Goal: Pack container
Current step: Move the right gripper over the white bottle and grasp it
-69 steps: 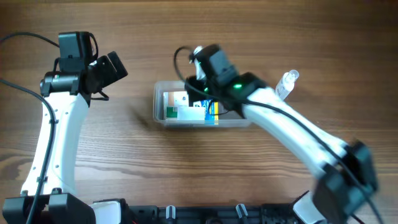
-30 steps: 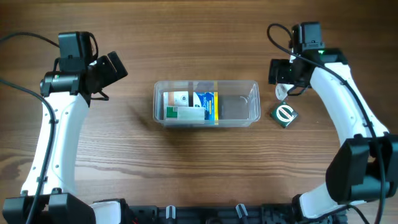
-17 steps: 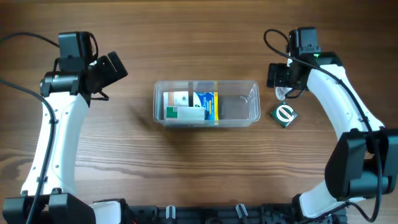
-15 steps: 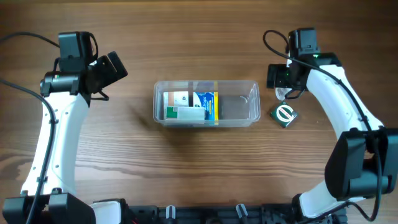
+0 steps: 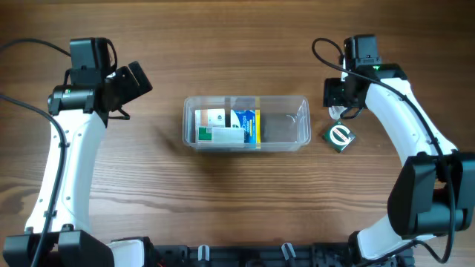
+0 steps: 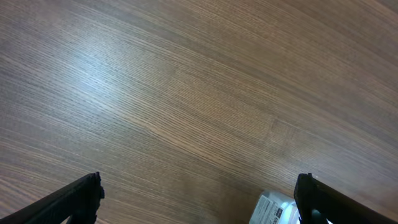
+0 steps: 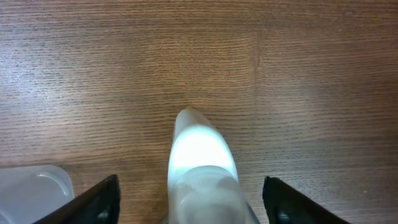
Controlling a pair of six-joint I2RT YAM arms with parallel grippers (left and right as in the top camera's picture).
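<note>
The container (image 5: 297,126), a clear tub, sits at the table's middle with a white-and-green box (image 5: 211,126) and a blue-and-yellow box (image 5: 249,124) in its left half. My right gripper (image 5: 340,102) hangs just right of it, over a small clear bottle (image 7: 202,168) standing on the wood. Its fingers (image 7: 93,200) stand open on both sides of the bottle, with a gap on each side. A dark green box (image 5: 340,136) lies just below. My left gripper (image 5: 132,80) is open and empty, raised to the left of the container.
The container's rounded corner (image 7: 31,186) shows at the lower left of the right wrist view. A printed corner of a white box in the tub (image 6: 273,211) lies by my left gripper's right finger. Both arm bases stand at the table's near edge.
The right arm swung from over the container to the bottle on the right and has settled slightly closer around it. The left arm has not moved.
</note>
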